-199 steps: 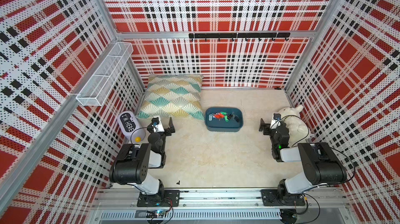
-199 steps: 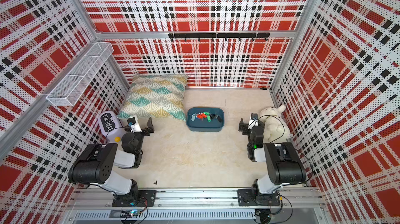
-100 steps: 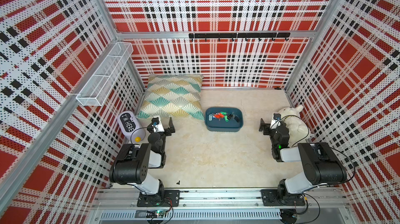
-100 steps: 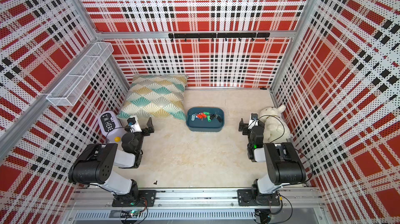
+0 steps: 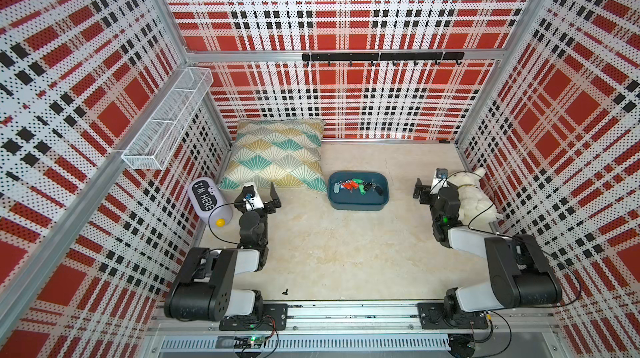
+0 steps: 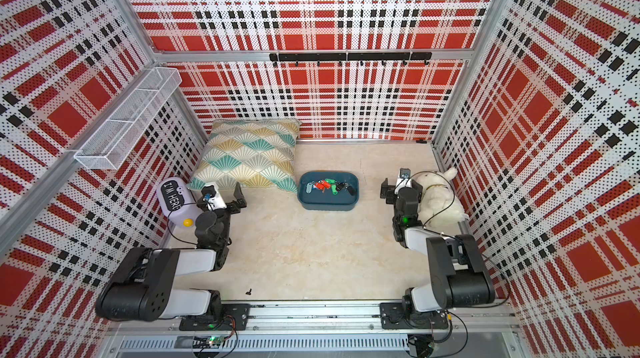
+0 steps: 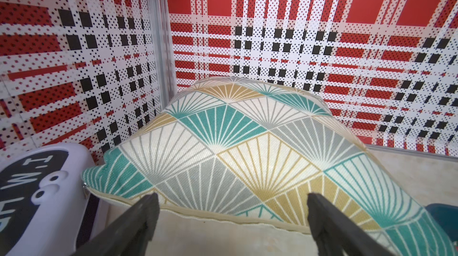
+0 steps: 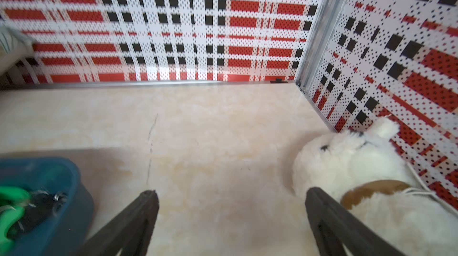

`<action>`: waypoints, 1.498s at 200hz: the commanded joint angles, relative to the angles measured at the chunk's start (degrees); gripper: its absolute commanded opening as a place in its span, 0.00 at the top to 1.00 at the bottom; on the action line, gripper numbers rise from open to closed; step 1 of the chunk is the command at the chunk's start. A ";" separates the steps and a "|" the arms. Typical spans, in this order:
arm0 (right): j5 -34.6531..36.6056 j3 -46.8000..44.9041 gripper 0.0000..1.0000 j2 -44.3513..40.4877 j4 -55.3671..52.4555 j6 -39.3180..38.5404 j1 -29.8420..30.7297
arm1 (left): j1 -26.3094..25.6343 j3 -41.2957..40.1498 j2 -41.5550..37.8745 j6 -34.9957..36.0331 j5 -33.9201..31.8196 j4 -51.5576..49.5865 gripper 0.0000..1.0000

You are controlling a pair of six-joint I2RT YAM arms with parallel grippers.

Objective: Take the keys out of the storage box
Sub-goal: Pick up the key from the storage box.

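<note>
Toward the far middle of the table [image 5: 346, 256], in both top views, the storage box [image 5: 358, 204] sat just beside the near corner of the patterned cushion [image 5: 277, 159]. The keys [image 5: 356, 186] lay heaped inside it, with green, red and dark tags showing. The left gripper [image 5: 260, 187] stood at the cushion's near edge, next to a lilac container [image 5: 207, 200]. The right gripper [image 5: 431, 185] stood beside a white plush toy [image 5: 474, 200]. Both were well apart from the box.

On the left wrist view, the fingers [image 7: 146, 210] were spread wide with nothing between them. The cushion lay ahead and a corner of the box showed at the frame's edge.

On the right wrist view, the fingers [image 8: 143, 207] were likewise wide apart and empty over bare tabletop. The box, keys inside, lay to one side and the toy to the other.
</note>
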 commanded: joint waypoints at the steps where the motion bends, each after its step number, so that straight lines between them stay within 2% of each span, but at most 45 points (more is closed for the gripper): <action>1: 12.42 4.54 0.00 -7.59 -17.76 22.72 0.45 | -1.45 6.34 -6.56 -10.06 -8.36 -17.02 0.01; 6: 13.09 6.68 0.00 -8.17 -24.30 28.93 -0.31 | -1.13 7.69 -7.95 -13.66 -6.95 -20.79 0.01; 10: 11.06 7.71 0.00 -8.22 -26.23 29.16 -1.00 | -0.69 8.74 -8.97 -16.08 -5.02 -23.46 0.01; 21: -3.00 10.25 0.00 -7.43 -27.14 22.50 -2.69 | 0.83 9.65 -10.74 -19.26 2.30 -25.81 0.01; 40: -13.46 13.71 0.00 -7.16 -29.99 17.13 -0.09 | 3.55 10.01 -10.90 -24.58 11.74 -24.44 0.01; 50: -14.78 16.16 0.00 -6.87 -32.26 15.13 2.44 | 3.69 11.21 -10.28 -24.34 15.36 -24.50 0.01; 65: -14.78 20.92 0.00 -5.20 -32.26 15.13 8.40 | 1.71 12.88 -9.75 -23.33 14.69 -26.18 0.01; 67: -14.70 21.46 0.00 -5.04 -37.03 12.80 8.74 | 1.25 13.12 -9.74 -23.20 14.17 -26.53 0.01; 84: -22.67 25.85 0.00 -0.95 -42.45 8.74 13.31 | -2.30 14.76 -9.86 -20.87 10.00 -28.94 0.01; 104: -23.28 30.13 0.00 5.32 -44.79 7.25 19.66 | -4.91 15.75 -10.50 -18.23 6.46 -30.56 0.01; 122: -25.60 34.39 0.00 11.71 -46.66 7.09 21.76 | -5.29 15.58 -11.40 -17.64 5.84 -31.04 0.01; 164: -25.50 40.02 0.01 20.77 -47.96 6.88 21.82 | -6.27 15.57 -11.71 -15.10 4.26 -31.76 0.01; 175: -25.33 41.61 0.04 23.18 -48.75 6.75 21.73 | -6.35 15.57 -11.50 -14.70 4.06 -31.88 0.01; 190: -26.18 43.29 0.14 26.18 -49.07 7.04 21.40 | -6.33 15.65 -11.19 -13.99 3.95 -31.98 0.01; 214: -25.64 45.69 0.17 30.19 -48.91 7.87 20.75 | -6.35 15.73 -10.47 -13.25 3.57 -32.29 0.01; 253: -23.47 50.44 0.30 35.08 -50.92 8.24 20.24 | -6.36 15.93 -10.04 -12.38 4.22 -32.51 0.01; 299: -22.46 55.38 0.32 40.45 -52.99 7.52 20.23 | -6.40 16.10 -9.32 -11.99 4.82 -32.59 0.01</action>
